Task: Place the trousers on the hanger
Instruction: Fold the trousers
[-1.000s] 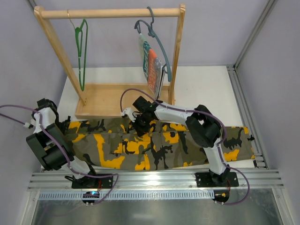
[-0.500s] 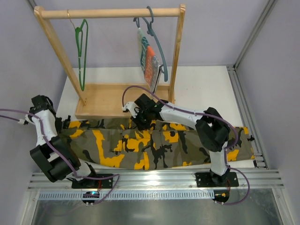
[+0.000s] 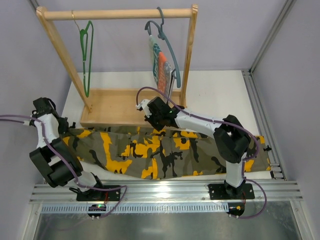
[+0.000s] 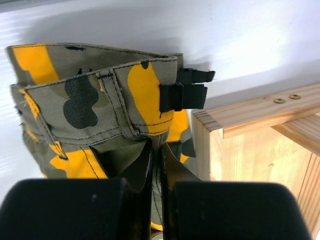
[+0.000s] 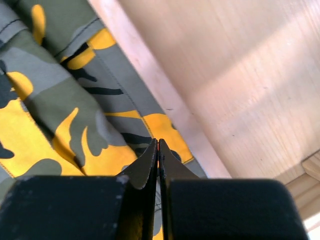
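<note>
Where bunched, trousers [image 4: 90, 95] (in left hand [image 4: 155, 150]).

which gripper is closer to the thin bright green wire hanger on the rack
Left. The left gripper pinches the camouflage trousers' waistband at the wooden rack's left corner, on the green hanger's side; the right gripper is just above them further right.

This is a robotics lab cell rather than anyone's home. A white table [image 3: 215, 95] is boxed in by bare grey panel walls [image 3: 235, 35]. Slotted aluminium rails [image 3: 165, 191] run along the bottom of the frame, with the left arm [image 3: 50, 162] and right arm [image 3: 231, 142] bolted to them. Purple cables [image 3: 17, 118] loop loose at the left edge. A small wooden garment rack [image 3: 117, 13] stands across the top like a tabletop prop.
</note>
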Available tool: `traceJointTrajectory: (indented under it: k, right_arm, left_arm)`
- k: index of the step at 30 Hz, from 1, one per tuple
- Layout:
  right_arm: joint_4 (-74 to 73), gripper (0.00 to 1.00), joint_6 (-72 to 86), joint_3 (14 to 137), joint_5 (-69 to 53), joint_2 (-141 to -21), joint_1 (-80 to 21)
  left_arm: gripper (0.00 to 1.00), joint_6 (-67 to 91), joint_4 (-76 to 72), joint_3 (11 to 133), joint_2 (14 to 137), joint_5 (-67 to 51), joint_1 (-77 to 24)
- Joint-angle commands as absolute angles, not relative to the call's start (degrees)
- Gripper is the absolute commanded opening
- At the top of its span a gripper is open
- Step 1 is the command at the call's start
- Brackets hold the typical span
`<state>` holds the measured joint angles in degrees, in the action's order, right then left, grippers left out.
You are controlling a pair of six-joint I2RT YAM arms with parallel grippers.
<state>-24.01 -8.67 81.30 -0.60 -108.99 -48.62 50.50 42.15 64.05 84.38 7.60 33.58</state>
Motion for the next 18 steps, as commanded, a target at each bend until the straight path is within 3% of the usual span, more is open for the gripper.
traceJointTrajectory:
  k: [1, 3, 5, 6, 9, 18]
  right_arm:
    - [-20.39, 0.04, -6.94, 81.12, 2.99, -105.91, -47.99]
    - [-20.65, 0.04, -7.64, 81.04, -2.25, -105.82, -47.73]
    - [-21.35, 0.16, -10.19, 80.95, -10.58, -105.91, -47.55]
    - [-21.62, 0.27, -11.15, 81.21, -13.85, -106.43, -47.37]
    - [-24.86, 0.41, -14.23, 84.10, -22.04, -109.58, -46.32]
    - [-32.34, 0.49, -19.16, 90.53, -30.59, -116.71, -44.56]
  left_arm:
    - [0.01, 49.66, 33.67, 66.62, 85.86, 4.84, 32.52]
    - [0.01, 48.96, 33.48, 67.15, 87.10, 3.96, 32.17]
    - [0.00, 48.52, 33.57, 67.41, 87.63, 4.13, 32.08]
    - [0.01, 48.34, 33.14, 67.33, 87.71, 4.13, 32.08]
    - [0.01, 47.29, 32.08, 66.36, 87.80, 3.08, 31.82]
    - [0.00, 45.70, 31.03, 65.48, 88.59, 2.02, 31.46]
